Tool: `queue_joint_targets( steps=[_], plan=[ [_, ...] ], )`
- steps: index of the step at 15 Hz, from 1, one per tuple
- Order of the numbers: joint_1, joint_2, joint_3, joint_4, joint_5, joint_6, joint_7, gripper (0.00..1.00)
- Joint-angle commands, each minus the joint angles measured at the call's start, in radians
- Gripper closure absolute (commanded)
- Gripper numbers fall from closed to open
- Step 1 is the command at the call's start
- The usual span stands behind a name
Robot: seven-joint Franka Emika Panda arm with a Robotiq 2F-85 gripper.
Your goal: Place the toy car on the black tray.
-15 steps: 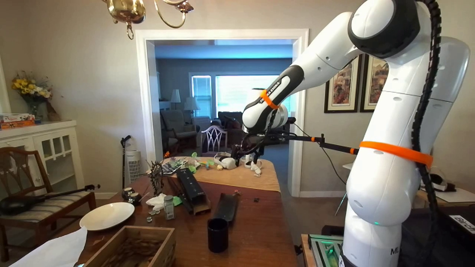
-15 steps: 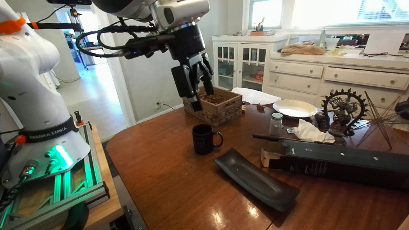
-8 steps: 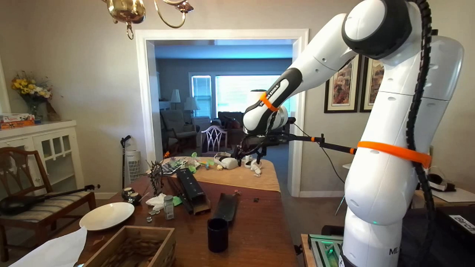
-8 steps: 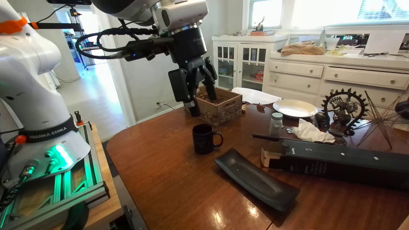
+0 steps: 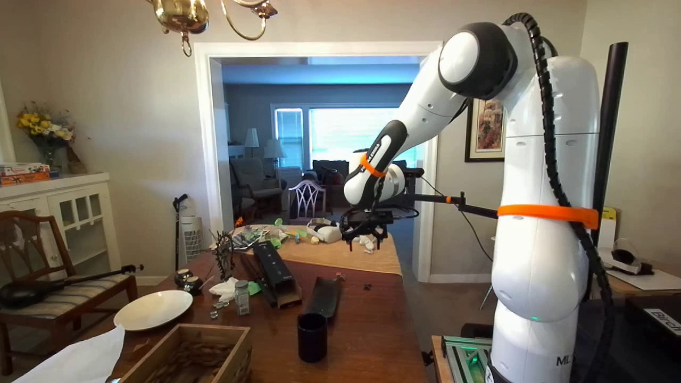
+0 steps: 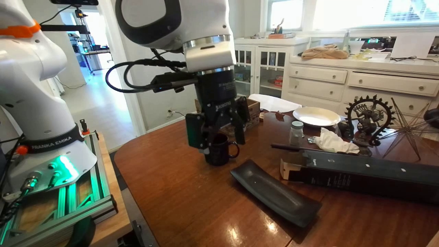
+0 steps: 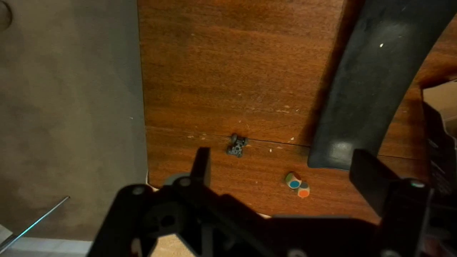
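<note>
Gaping, the claw (image 7: 281, 153) holds nothing; the toy car (image 7: 237, 147) near the table edge (image 7: 147, 71) seems light, hard; pinch its middle.

Pale walls (image 5: 138, 122), white doorframe (image 5: 319, 50), bright window (image 5: 351, 125) beyond, brass chandelier (image 5: 183, 16), wooden chair (image 5: 69, 304), white drawer cabinet (image 6: 372, 82)

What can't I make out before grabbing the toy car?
Toy car: too small for detail in an exterior view.
Black tray: one end cut off by the wrist view's top edge.
Black mug: partly hidden behind the jaws in an exterior view.
Crate: cut off by an exterior view's bottom edge.
</note>
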Motion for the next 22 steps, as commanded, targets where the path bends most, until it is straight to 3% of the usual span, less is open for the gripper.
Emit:
queue_joint_targets(
  steps=[1, 4, 5, 6, 13, 14, 17, 22],
  plan=[
    [0.030, 0.095, -0.031, 0.051, 0.161, 0.027, -0.137, 0.00],
    [0.017, 0.144, -0.029, 0.087, 0.300, 0.012, -0.331, 0.00],
    [0.019, 0.165, -0.038, 0.103, 0.298, 0.005, -0.350, 0.00],
    [0.045, 0.119, -0.055, 0.068, 0.260, 0.007, -0.284, 0.00],
    [0.042, 0.156, -0.061, 0.095, 0.276, 0.006, -0.329, 0.00],
    [0.055, 0.192, -0.078, 0.119, 0.247, 0.003, -0.250, 0.00],
    [0.059, 0.245, -0.090, 0.157, 0.293, 0.014, -0.196, 0.00],
    [0.011, 0.317, -0.032, 0.219, 0.439, 0.013, -0.353, 0.00]
  ],
)
